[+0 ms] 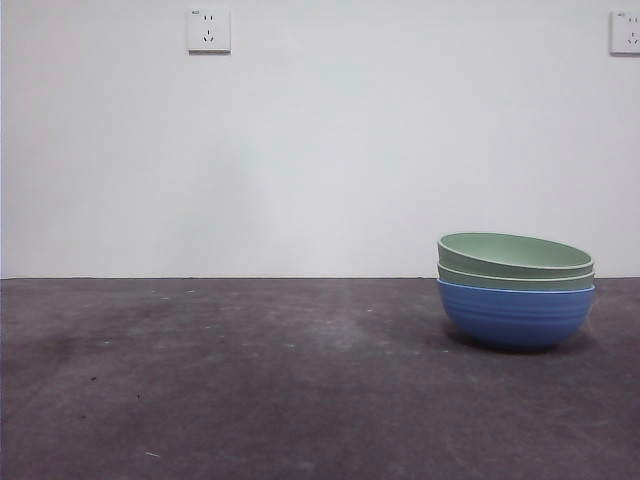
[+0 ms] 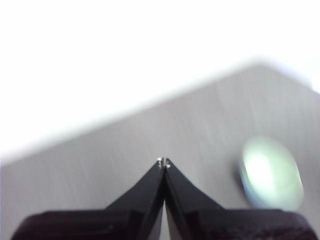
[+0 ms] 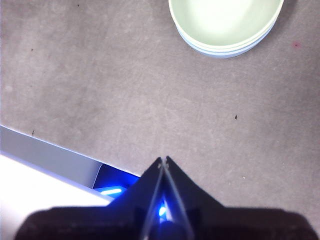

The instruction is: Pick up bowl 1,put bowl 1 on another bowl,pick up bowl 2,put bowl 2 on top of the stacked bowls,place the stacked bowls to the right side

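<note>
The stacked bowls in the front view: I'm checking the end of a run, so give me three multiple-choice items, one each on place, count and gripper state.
1. Where does the stack of round ribbed bowls stand on the grey table?
A. right side
B. left side
C. centre

2. How many pale green bowls sit in the blue bowl?
A. one
B. two
C. three

3. The left gripper and right gripper are:
A. both open
B. one holding a bowl
C. both shut, empty

Answers: 1 A, front view shows it right; 2 B, two green rims; 3 C, tips meet, nothing held.
</note>
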Available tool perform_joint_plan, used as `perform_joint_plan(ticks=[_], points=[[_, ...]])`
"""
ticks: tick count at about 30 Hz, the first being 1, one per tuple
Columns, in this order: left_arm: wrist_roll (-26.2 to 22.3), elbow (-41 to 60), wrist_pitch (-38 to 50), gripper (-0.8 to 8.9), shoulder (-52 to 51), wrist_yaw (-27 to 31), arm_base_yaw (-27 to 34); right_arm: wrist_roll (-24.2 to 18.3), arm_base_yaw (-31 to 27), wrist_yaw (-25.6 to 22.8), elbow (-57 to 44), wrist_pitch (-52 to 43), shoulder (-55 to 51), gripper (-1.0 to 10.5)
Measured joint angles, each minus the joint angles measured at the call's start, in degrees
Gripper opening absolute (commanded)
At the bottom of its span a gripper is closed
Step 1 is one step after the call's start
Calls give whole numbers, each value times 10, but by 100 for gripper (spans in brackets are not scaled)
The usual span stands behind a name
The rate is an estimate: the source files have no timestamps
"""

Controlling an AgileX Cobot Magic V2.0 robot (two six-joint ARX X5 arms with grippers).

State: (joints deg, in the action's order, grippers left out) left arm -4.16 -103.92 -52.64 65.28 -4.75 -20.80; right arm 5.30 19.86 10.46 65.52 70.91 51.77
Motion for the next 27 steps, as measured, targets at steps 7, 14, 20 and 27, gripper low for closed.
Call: perform_joint_plan(ticks=[7,14,20,27], points=[[-14,284,275,-4,-199,-29,144,0,0,0,0,0,0,3],[-14,576,452,-4,-353,23,189,0,0,0,0,0,0,3],[-14,772,509,-4,-457,31,195,0,0,0,0,0,0,3],[2,910,511,-4,-542,72,205,0,0,0,0,0,0,3]])
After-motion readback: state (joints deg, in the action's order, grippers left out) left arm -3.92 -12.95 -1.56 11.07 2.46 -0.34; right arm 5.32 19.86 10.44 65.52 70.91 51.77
